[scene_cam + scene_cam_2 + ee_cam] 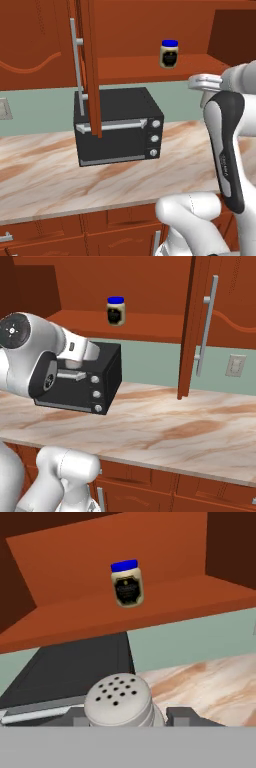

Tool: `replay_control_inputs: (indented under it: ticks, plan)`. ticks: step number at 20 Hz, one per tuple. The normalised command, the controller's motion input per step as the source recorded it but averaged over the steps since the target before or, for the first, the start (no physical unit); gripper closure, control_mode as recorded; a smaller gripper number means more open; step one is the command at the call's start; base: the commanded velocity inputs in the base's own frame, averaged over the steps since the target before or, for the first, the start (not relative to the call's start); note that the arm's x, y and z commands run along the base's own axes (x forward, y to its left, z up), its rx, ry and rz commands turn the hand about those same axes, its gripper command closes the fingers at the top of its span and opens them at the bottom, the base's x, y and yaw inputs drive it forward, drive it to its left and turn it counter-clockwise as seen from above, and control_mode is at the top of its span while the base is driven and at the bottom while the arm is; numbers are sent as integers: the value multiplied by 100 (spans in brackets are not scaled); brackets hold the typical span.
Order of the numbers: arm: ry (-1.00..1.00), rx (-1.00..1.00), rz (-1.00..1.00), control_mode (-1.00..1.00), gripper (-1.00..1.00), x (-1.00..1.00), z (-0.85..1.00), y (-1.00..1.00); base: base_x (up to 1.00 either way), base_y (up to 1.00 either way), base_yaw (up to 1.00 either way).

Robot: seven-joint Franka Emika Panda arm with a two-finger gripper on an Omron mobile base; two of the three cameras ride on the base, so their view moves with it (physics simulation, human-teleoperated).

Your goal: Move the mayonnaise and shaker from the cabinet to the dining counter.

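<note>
1. In the hand view, the gripper (131,718) is closed on the shaker (118,700), its holed top at 6 o'clock between the dark fingertips (181,716).
2. Behind it at 9 o'clock lies the black toaster oven (118,127) on the wall counter (45,172).
3. Farthest, at 12 o'clock, the mayonnaise (127,583) stands upright on the open cabinet (165,607) shelf.

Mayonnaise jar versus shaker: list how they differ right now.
The mayonnaise has a blue lid and dark label; the shaker is plain grey with a perforated top. The mayonnaise stands on the cabinet shelf; the shaker sits between the gripper fingertips, off the shelf. Both stand upright.
</note>
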Motion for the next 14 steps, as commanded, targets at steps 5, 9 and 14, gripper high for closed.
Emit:
replay_control_inputs:
  ticks: [5,9,14]
  plan:
    - [20,-1,-8,-100,100,-29,-31,0,0,0,0]
    - [20,-1,-7,-100,100,0,-21,0,0,0,0]
    - [6,0,-3,100,100,-3,-6,0,-43,-3,-4]
